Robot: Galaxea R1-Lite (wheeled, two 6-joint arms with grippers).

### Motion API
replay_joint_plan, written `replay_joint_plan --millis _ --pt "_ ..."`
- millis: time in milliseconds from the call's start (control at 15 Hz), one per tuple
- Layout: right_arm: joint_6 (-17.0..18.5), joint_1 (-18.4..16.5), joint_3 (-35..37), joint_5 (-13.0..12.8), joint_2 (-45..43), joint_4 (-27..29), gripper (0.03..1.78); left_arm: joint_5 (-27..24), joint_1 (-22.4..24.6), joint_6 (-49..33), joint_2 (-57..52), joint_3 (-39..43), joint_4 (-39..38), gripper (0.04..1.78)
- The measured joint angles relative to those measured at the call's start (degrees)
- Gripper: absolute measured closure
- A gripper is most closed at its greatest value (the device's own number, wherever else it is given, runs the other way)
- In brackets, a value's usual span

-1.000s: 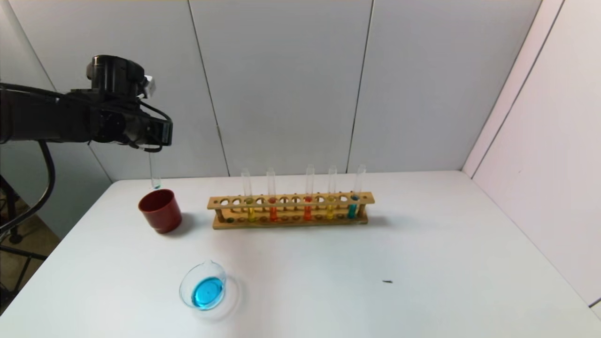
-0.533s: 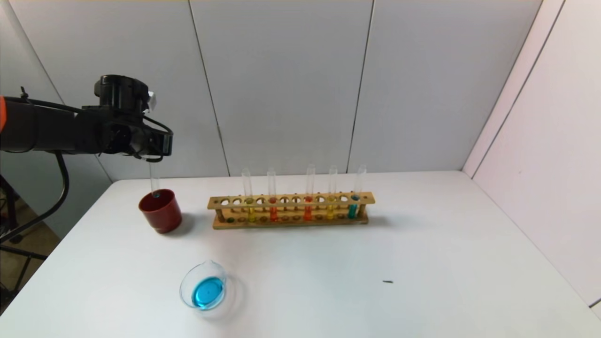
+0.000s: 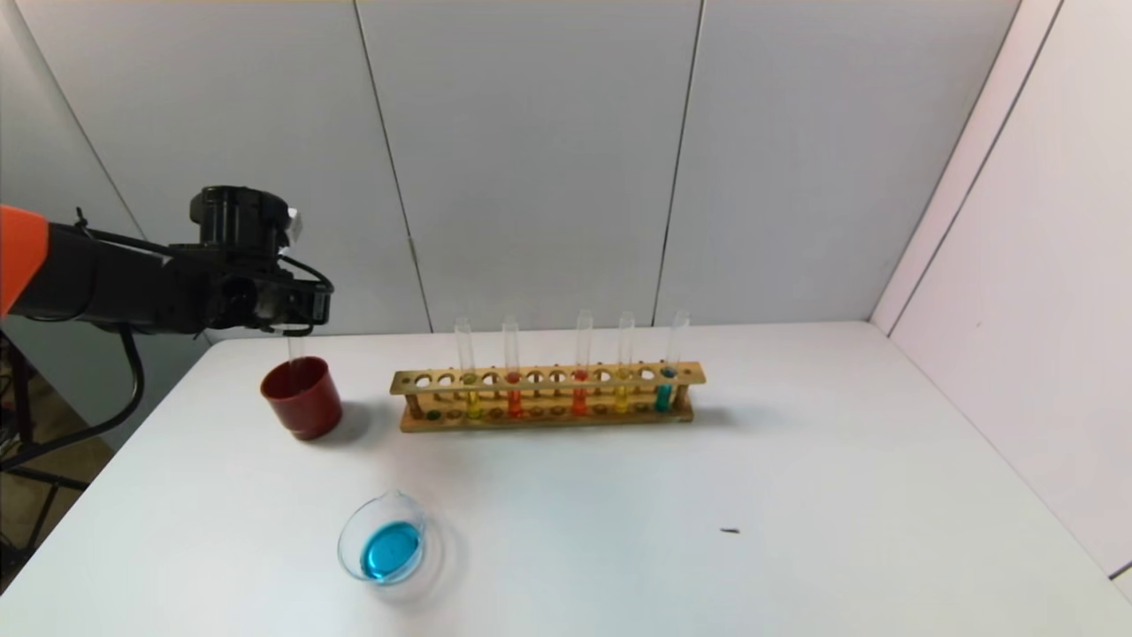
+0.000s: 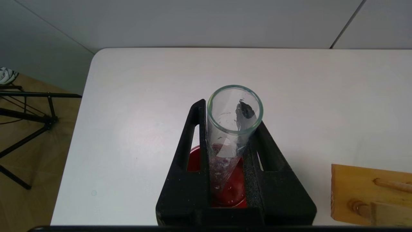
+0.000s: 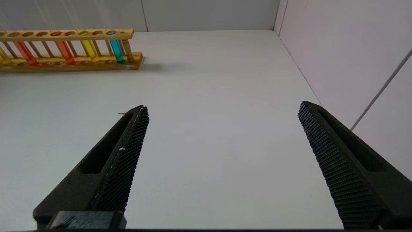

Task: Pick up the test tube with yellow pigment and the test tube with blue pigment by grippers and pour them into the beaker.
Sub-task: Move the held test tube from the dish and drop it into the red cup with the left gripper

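While the left gripper [image 4: 225, 154] fingers clamp it, the emptied test tube [image 4: 230, 129] stands upright, mouth up, in the red cup [image 3: 302, 397].

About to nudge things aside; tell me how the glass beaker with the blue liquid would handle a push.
The beaker is low and wide, so it would probably slide rather than tip. Its shallow blue liquid may slosh if shoved fast. Being clear glass, it is likely fragile and slippery on the smooth table.

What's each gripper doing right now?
Left gripper: shut on the emptied test tube, over the red cup.
Right gripper: open, holding nothing.
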Motion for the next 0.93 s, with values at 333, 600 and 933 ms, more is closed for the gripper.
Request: replay_joint_plan --millis 333,600,933 --pt "0.0 -0.02 0.0 0.0 0.0 -0.02 0.11 -0.15 -0.02 -0.11 -0.69 5.11 -2.01 1.49" --pt "0.0 -0.02 0.0 0.0 0.0 -0.02 0.11 -0.09 -0.05 0.41 -2.12 9.64 -7.55 1.35" --pt "0.0 -0.05 0.0 0.0 0.0 0.0 0.11 0.02 -0.32 0.5 -4.17 11.91 -7.79 0.6"
